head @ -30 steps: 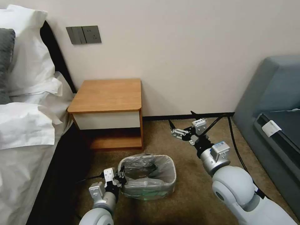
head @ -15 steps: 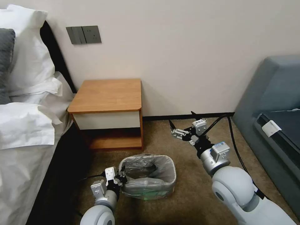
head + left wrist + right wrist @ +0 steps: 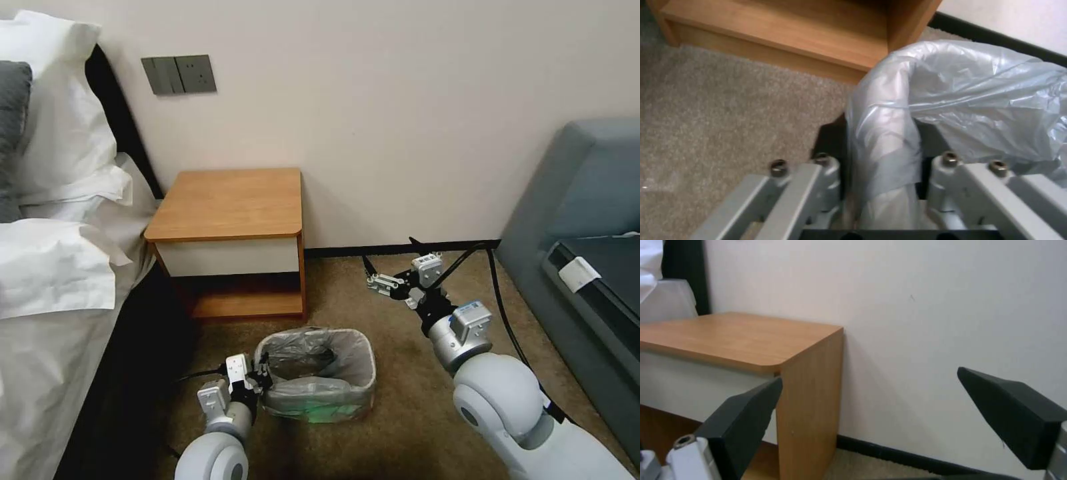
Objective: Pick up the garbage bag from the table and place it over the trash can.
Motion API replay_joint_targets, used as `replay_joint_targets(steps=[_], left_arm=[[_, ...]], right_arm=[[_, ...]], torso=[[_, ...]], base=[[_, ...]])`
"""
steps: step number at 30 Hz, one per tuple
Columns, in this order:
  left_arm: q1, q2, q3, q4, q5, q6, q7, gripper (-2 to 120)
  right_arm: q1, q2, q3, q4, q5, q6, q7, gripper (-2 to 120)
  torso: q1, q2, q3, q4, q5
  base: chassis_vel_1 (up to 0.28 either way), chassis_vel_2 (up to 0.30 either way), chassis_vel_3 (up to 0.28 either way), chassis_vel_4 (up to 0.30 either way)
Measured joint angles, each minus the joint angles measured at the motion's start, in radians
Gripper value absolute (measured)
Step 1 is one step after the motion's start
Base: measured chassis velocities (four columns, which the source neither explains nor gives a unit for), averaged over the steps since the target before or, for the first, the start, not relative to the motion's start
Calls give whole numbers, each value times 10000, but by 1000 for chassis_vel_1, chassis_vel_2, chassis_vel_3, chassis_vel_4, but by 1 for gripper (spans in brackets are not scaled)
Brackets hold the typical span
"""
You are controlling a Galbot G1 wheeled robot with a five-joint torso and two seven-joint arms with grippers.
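L end effector [image 3: 261, 380] on carpet-level trash can [image 3: 363, 373]

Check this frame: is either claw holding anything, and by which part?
Left claw straddles the bagged rim corner of the trash can, over the garbage bag; grip cannot be told. Right claw is open, empty.

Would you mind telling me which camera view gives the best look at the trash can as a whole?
The head view: the whole trash can stands on the carpet before the table, the garbage bag over its rim. The left wrist view gives a close-up of one bag-covered rim section between the left gripper's fingers. The right wrist view faces the table and wall.
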Motion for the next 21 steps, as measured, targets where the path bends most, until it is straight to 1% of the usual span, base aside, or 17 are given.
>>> replay_joint_targets(steps=[2,3,7,8,11,12,13,14,15,16,18,21], left_arm=[[-10,16,10,-23,24,27,-21,39],[-10,16,10,-23,24,27,-21,39],[23,45,24,-190,136,65,-82,59],[23,45,24,-190,136,65,-82,59],[99,113,-2,-428,185,132,-117,73],[99,113,-2,-428,185,132,-117,73],[121,132,-8,-487,187,149,-125,76],[163,160,-19,-587,192,172,-135,83],[215,188,-28,-699,197,195,-147,87],[215,188,-28,-699,197,195,-147,87],[295,222,-39,-871,199,253,-158,97],[373,247,-85,-1082,200,315,-164,99]], right_arm=[[3,1,-8,-2,3,0,1,100],[3,1,-8,-2,3,0,1,100],[28,-3,-21,-24,23,0,1,100],[28,-3,-21,-24,23,0,1,100],[65,-10,-37,-36,45,0,5,100],[65,-10,-37,-36,45,0,5,100],[75,-13,-39,-37,57,0,10,100],[92,-22,-40,-36,80,0,16,100],[115,-35,-41,-36,106,-1,23,100],[115,-35,-41,-36,106,-1,23,100],[144,-55,-40,-28,151,-11,39,100],[154,-63,-38,14,205,-29,71,100]], torso=[[0,0,1,0,-1],[0,0,1,0,-1],[0,0,0,-1,-3],[0,0,0,-1,-3],[1,0,1,-1,-3],[1,0,1,-1,-3],[0,0,0,-1,-2],[0,0,0,-1,-2],[0,0,0,0,-3],[0,0,0,0,-3],[0,0,1,-1,-2],[0,0,0,0,-1]], base=[[0,0,0,0],[0,0,0,0],[0,0,0,0],[0,0,0,0],[0,0,0,0],[0,0,0,0],[0,0,0,0],[0,0,0,0],[0,0,0,0],[0,0,0,0],[0,0,0,0],[0,0,0,0]])
